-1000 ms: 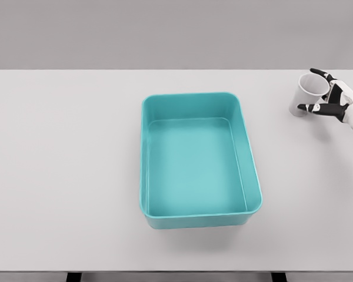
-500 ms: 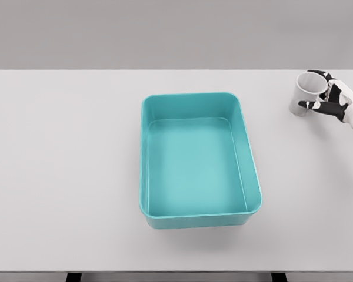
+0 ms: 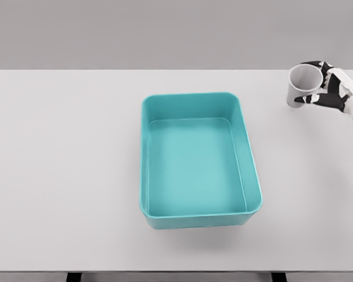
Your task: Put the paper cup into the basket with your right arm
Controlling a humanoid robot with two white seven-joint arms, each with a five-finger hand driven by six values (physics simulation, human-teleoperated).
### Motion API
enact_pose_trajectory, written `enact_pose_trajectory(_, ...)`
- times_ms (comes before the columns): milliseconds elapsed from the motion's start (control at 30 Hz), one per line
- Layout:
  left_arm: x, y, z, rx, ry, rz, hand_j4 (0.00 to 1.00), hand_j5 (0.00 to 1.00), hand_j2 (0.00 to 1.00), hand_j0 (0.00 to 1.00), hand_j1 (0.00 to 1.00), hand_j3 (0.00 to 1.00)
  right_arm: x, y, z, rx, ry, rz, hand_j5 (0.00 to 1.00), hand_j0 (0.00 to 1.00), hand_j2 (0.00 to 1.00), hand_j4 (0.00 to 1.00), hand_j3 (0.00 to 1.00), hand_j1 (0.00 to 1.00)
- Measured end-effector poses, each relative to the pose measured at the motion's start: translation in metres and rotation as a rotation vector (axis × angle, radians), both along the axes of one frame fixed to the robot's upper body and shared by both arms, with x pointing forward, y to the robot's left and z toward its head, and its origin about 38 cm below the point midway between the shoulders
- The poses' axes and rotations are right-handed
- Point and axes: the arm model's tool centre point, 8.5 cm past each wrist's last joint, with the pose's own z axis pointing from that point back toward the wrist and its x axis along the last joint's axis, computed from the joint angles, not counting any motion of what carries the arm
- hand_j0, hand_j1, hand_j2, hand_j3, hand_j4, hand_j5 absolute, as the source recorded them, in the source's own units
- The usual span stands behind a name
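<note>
A white paper cup [image 3: 301, 86] is at the far right of the table, tilted a little with its mouth facing up and toward me, and raised slightly off the surface. My right hand [image 3: 323, 83] comes in from the right edge and is shut on the cup, black fingers curled around its side. The teal basket [image 3: 235, 107] sits in the middle of the table, well to the left of the cup, with nothing inside it. My left arm does not show.
The white table [image 3: 65, 153] spreads wide on both sides of the basket. Its front edge runs along the bottom of the view, and a grey wall stands behind it.
My right hand's fingers have shut around the cup. The cup has lifted a little and shifted up and to the left. The basket has not moved.
</note>
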Motion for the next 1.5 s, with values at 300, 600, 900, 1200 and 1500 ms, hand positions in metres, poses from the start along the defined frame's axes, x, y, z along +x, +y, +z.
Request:
enact_pose_trajectory(300,0.0,0.0,0.0,0.0,0.0,0.0,1.0,1.0,1.0,1.0,1.0,1.0,-0.011,0.015,0.015,-0.044,-0.085,0.065,0.6,0.6,0.6,0.6,0.6,0.6)
enact_pose_trajectory(600,0.0,0.0,0.0,0.0,0.0,0.0,1.0,1.0,1.0,1.0,1.0,1.0,-0.027,0.043,0.035,-0.084,-0.179,0.153,0.6,0.6,0.6,0.6,0.6,0.6)
enact_pose_trajectory(900,0.0,0.0,0.0,0.0,0.0,0.0,1.0,1.0,1.0,1.0,1.0,1.0,-0.046,0.077,0.067,-0.122,-0.297,0.25,0.6,0.6,0.6,0.6,0.6,0.6)
enact_pose_trajectory(1200,0.0,0.0,0.0,0.0,0.0,0.0,1.0,1.0,1.0,1.0,1.0,1.0,-0.069,0.107,0.088,-0.148,-0.384,0.335,0.6,0.6,0.6,0.6,0.6,0.6)
enact_pose_trajectory(1500,0.0,0.0,0.0,0.0,0.0,0.0,1.0,1.0,1.0,1.0,1.0,1.0,-0.084,0.132,0.108,-0.176,-0.458,0.401,0.6,0.6,0.6,0.6,0.6,0.6)
